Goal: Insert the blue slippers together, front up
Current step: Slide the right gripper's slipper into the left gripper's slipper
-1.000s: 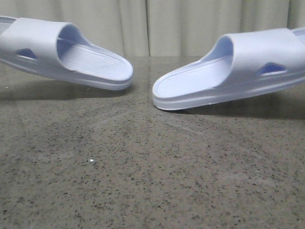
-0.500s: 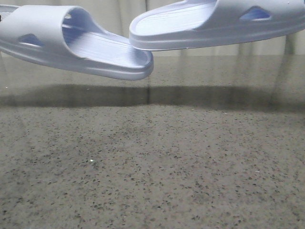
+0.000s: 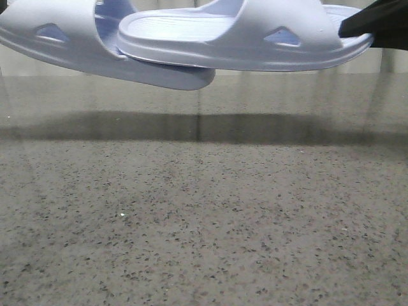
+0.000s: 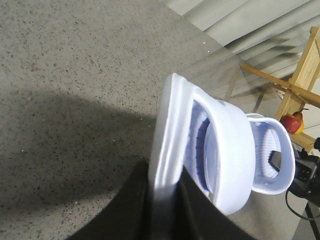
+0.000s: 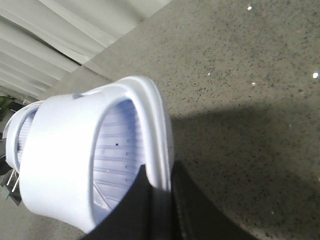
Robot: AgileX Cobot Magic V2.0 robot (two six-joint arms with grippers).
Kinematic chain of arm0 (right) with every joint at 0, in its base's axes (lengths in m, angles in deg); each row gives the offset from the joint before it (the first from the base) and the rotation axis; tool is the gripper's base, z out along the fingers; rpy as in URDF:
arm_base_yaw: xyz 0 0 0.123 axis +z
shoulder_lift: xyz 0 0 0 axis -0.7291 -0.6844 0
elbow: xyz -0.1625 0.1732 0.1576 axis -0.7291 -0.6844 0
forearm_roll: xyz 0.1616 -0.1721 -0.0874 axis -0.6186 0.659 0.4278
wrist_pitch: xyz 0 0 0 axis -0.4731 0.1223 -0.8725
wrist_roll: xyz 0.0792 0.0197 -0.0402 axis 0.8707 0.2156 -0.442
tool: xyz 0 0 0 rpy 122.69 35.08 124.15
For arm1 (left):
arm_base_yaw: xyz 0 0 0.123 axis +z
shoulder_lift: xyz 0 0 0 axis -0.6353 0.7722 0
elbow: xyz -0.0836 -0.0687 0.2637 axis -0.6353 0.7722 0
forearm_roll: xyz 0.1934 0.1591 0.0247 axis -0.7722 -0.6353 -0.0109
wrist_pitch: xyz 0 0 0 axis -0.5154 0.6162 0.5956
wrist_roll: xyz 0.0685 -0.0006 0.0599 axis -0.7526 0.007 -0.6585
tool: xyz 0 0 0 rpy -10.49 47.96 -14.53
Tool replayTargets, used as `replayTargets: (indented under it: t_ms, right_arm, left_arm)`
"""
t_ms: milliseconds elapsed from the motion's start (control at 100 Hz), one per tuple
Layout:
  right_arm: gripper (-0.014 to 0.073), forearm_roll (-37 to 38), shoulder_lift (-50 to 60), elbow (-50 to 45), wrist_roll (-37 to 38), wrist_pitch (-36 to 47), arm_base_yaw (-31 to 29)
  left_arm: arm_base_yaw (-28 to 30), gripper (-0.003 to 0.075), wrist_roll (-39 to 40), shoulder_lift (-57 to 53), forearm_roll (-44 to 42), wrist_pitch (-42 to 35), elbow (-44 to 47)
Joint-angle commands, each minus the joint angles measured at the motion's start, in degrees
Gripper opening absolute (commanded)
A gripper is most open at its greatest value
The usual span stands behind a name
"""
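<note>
Two blue slippers are up in the air over the speckled counter (image 3: 204,217) right now, one per arm; the left slipper (image 3: 70,38) is pinched at its heel rim by the left end effector (image 4: 165,210), and the right slipper (image 3: 255,38) is clamped the same way by the right end effector (image 5: 160,200), fingers closed on the heel edge in both wrist views; I'd say the job is maybe halfway, since the right one's toe overlaps the left one's strap opening in the front view and looks like it's starting to slide in, but it isn't seated; still left is pushing it fully home and getting the nested pair front-up; hard to tell how deep the toe actually sits, because the strap hides it; both arms are nearly out of the front view, only a dark bit at the right edge shows.
</note>
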Motion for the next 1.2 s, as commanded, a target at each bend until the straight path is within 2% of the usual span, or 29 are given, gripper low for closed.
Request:
replayTargets:
  t_ms: [0, 200, 460, 700, 940, 1010, 1190]
  right_arm:
    - [-0.0104, -7.23, -1.35, 1.61, -4.28, -3.37, 1.39]
    - [-0.0104, -8.42, -7.69, 3.88, -7.74, -9.46, 3.65]
    - [-0.0104, -8.42, -13.98, 9.87, -7.88, -13.76, 7.81]
    - [-0.0104, -8.42, -17.41, 14.16, -7.88, -12.59, 13.02]
    - [-0.0102, -8.31, -19.13, 17.22, -7.52, -12.94, 14.73]
    - [-0.0065, -8.15, -19.13, 17.23, -7.52, -13.95, 14.28]
    - [0.0125, -4.95, -19.13, 17.23, -6.78, -17.74, 10.88]
  left_arm:
    - [-0.15, 0.0015, 0.7, -2.06, 5.91, 5.09, -1.32]
    - [-2.42, 0.0015, 0.7, -2.06, 6.06, 5.09, -1.32]
    - [-4.79, 0.0015, 0.7, -2.06, 7.2, 5.09, -1.32]
    - [-5.91, 0.0015, 0.7, -2.06, 7.31, 5.09, -1.32]
    - [-5.91, 0.0015, 0.7, -2.06, 6.83, 5.09, -1.32]
    - [-5.76, 0.0015, 0.7, -2.06, 6.94, 5.09, -1.32]
    - [-4.22, 0.0015, 0.48, -2.06, 7.04, 4.41, -1.32]
